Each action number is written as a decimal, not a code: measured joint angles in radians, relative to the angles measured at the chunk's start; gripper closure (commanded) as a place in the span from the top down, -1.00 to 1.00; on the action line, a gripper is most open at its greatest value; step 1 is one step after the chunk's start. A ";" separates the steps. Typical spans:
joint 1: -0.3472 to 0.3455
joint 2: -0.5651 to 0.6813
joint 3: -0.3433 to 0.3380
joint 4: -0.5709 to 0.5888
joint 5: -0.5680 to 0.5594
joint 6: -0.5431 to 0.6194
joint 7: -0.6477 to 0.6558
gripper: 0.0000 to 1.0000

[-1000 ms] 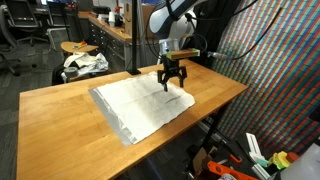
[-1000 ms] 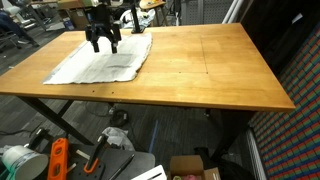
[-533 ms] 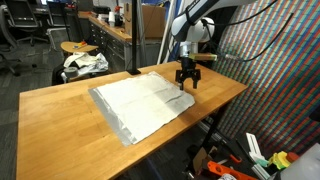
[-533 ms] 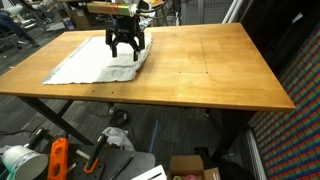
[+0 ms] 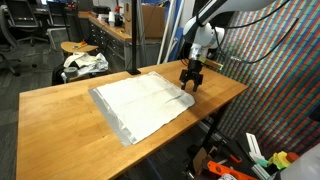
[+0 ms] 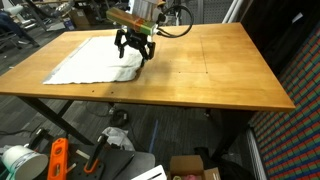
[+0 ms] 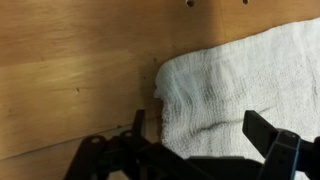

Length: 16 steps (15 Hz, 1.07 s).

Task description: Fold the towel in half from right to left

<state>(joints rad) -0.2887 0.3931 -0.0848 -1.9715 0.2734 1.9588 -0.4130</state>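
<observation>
A white towel (image 5: 140, 105) lies spread flat on a wooden table (image 5: 50, 130), a greyer band showing along its left edge; in the second exterior view the cloth takes up the table's middle to left part (image 6: 95, 62), with bare wood (image 6: 220, 70) running off to the right.

The arm (image 5: 205, 35) reaches down from the far right; its black gripper (image 5: 190, 82) hangs low at the towel's right end, by the far right corner; in an exterior view it stands over the cloth's right edge (image 6: 135, 52).

The wrist view looks straight down on that corner: the rumpled, rounded end of the towel (image 7: 250, 80) comes in from the right onto the wood (image 7: 70, 70); the gripper (image 7: 200, 140) is spread wide and holds nothing; one finger (image 7: 137, 128) sits over bare table just beside the cloth's edge, the opposite finger (image 7: 265, 132) over the towel itself; whether either tip touches the fabric cannot be told.

Beyond the table's far left, a bundle (image 5: 84, 62) of white and dark cloth rests apart from the towel.
</observation>
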 measured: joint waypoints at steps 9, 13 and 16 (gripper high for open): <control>-0.001 0.038 0.012 -0.014 0.065 0.053 -0.088 -0.13; -0.001 0.038 0.012 -0.021 0.062 0.061 -0.101 -0.70; -0.001 0.038 0.012 -0.022 0.047 0.063 -0.101 -0.82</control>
<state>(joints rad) -0.2893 0.4310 -0.0730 -1.9930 0.3201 2.0219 -0.5144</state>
